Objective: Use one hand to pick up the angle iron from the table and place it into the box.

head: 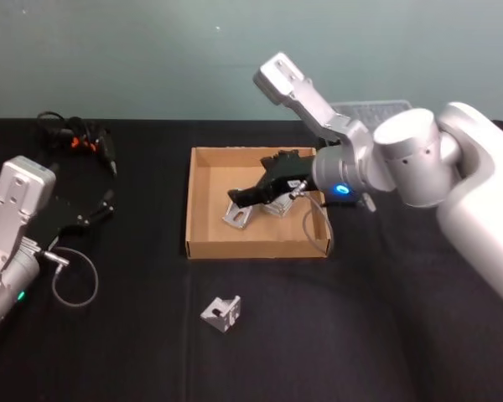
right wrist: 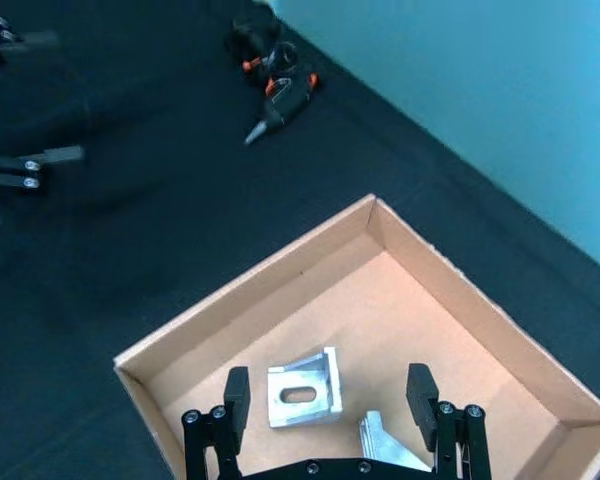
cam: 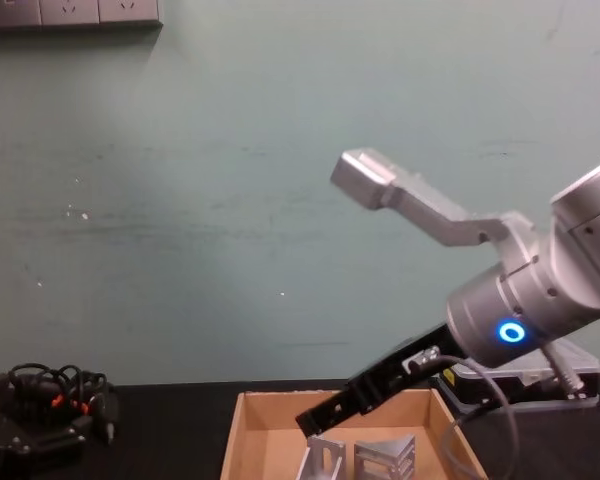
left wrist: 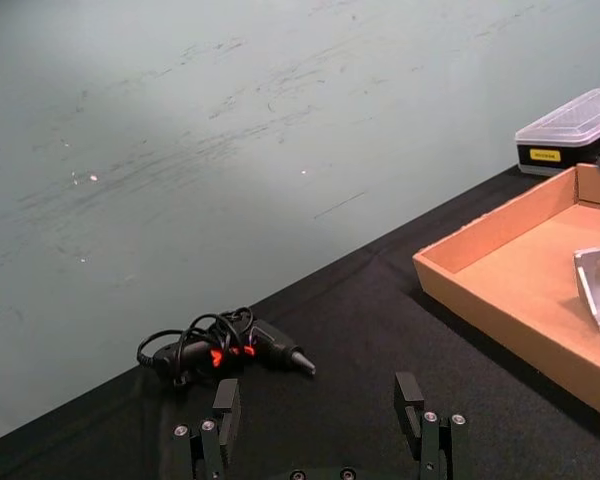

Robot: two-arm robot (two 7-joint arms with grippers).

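Jaws apart, the right gripper (right wrist: 328, 385) hangs over two angle irons (right wrist: 303, 398) in the box (head: 256, 249). A third angle iron (head: 222, 312) sits on the table (head: 386, 335) just in front. The left gripper (left wrist: 318, 400), also spread, is parked at left.

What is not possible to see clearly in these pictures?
Head view: the black right gripper hides part of the silver metal angle brackets in the shallow tan cardboard box.
Left wrist view: the right edge cuts one bracket; the yellow label on the clear-lidded plastic case is too small to read.
Chest view: bottom edge cuts both brackets.
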